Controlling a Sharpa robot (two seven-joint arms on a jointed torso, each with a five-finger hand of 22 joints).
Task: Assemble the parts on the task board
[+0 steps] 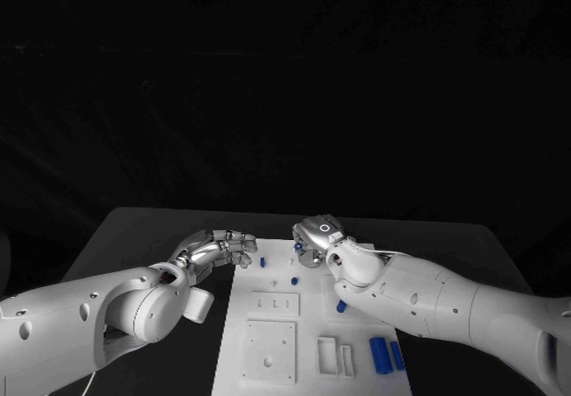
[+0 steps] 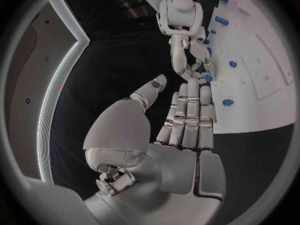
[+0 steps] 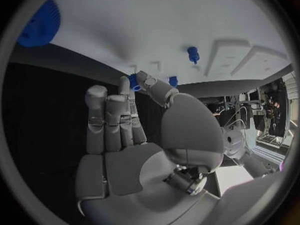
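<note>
- Nearest you in the head view, at five o'clock on the task board [image 1: 238, 330], two blue cylinders [image 1: 385, 355] lie side by side beside the raised white blocks [image 1: 334, 356].
- Your right hand [image 1: 317, 239] sits at the board's far edge, near twelve o'clock; thumb and a finger look to be pinching a small blue part [image 3: 133, 80], the rest spread.
- Your left hand [image 1: 223, 245] hovers at eleven o'clock, just off the board's left rim, fingers straight and together, holding nothing.
- Small blue pegs [image 1: 263, 262] stand between the two hands.
- Risk: the fingertips of both hands nearly meet, so a careless move could bump hand against hand and jar the pinched part loose.
- Room: bare black table [image 1: 143, 239] lies at nine o'clock and three o'clock, so retreat outward.
</note>
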